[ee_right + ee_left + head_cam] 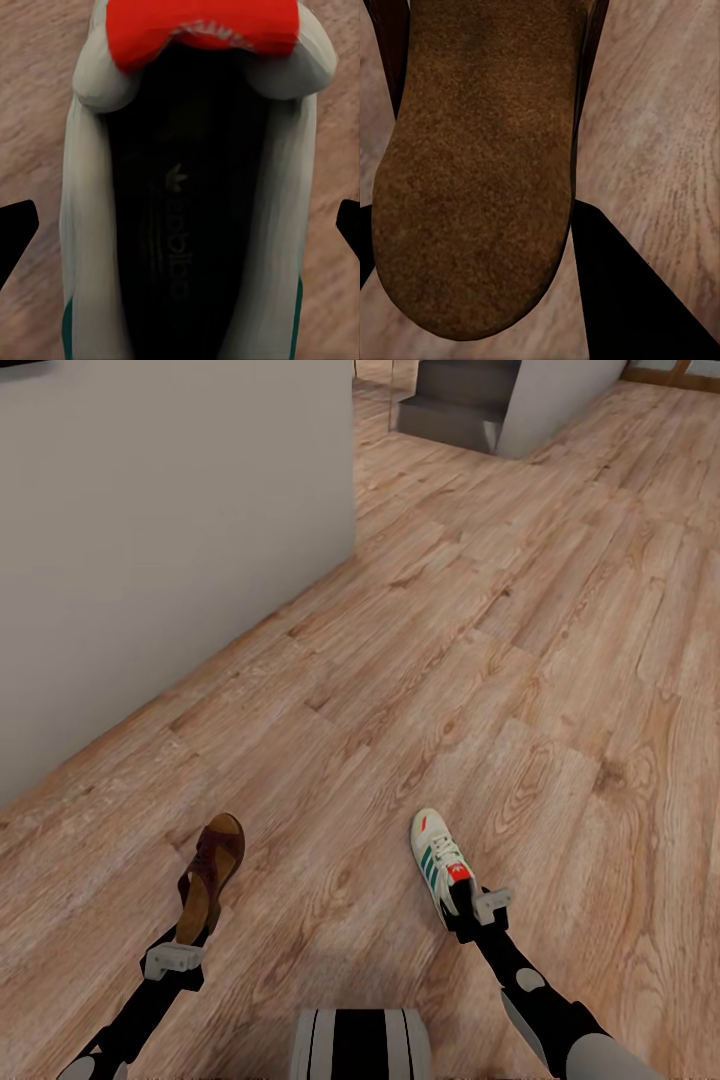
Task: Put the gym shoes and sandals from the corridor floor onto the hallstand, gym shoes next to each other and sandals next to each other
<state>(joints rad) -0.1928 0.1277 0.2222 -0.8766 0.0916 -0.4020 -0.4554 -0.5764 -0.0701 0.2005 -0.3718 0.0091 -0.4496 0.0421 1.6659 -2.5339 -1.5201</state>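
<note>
Wood-plank corridor floor (480, 660), grey wall (150, 540) at left, steps (460, 400) beyond. Left gripper (192, 932) grips a brown sandal (212, 875); right gripper (466, 912) grips a gym shoe (438, 857) by its heel.

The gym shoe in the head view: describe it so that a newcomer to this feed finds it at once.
Start from the wood-plank corridor floor and follow the robot's right arm up from the bottom edge. At the right hand, held at its heel end, is the gym shoe. It is cream-white with green side stripes and orange-red patches, unlike the dark brown open-toe sandal at the left hand.
</note>
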